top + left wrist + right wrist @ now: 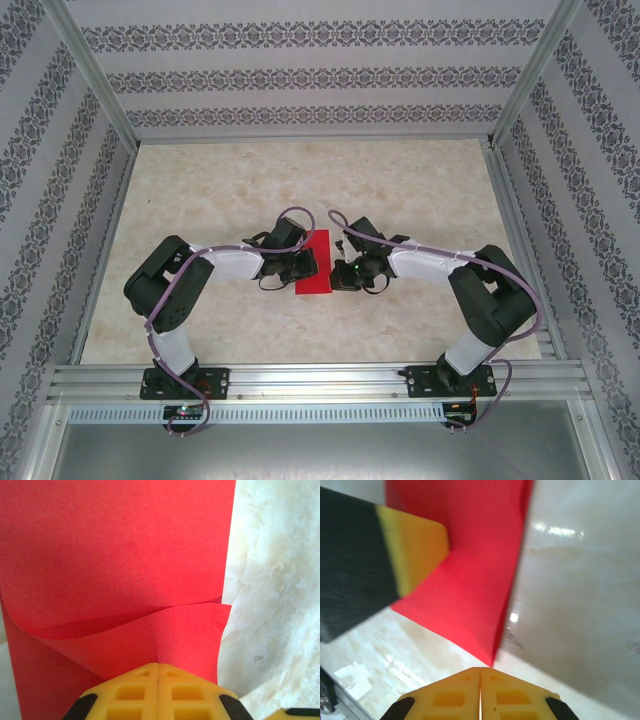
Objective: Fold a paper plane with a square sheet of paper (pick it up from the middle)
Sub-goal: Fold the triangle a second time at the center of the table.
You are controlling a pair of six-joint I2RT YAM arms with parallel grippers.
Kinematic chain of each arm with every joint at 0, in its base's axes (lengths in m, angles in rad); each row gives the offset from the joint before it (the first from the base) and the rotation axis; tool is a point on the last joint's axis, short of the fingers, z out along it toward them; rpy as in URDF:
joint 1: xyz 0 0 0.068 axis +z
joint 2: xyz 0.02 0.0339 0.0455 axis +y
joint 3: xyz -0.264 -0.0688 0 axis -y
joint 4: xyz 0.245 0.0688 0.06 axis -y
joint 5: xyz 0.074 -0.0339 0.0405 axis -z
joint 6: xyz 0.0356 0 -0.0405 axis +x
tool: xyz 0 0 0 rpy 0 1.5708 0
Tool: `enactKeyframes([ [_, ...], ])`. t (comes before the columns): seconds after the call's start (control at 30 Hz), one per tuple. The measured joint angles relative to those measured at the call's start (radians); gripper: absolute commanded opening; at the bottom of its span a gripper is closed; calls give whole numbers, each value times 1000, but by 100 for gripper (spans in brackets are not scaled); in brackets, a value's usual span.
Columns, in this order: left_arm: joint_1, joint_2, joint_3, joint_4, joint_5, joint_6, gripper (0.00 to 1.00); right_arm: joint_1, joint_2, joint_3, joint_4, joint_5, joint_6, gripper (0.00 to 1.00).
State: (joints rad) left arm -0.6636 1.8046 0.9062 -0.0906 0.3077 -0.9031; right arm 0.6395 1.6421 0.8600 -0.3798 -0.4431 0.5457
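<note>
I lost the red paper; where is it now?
From above, the red paper sits at the middle of the table, between the left hand and the right hand, both closed, but only the left on the paper.

Both black-and-white arms bend elbows outward, wrists angled inward. The left gripper (303,268) has its yellow fingers (132,692) pressed together; the right gripper (344,272) likewise.
</note>
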Motion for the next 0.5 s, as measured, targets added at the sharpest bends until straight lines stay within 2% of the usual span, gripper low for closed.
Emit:
enactKeyframes([
  [0.5, 0, 0, 0, 2, 0, 0, 0, 0, 128, 47, 62, 0, 22, 8],
])
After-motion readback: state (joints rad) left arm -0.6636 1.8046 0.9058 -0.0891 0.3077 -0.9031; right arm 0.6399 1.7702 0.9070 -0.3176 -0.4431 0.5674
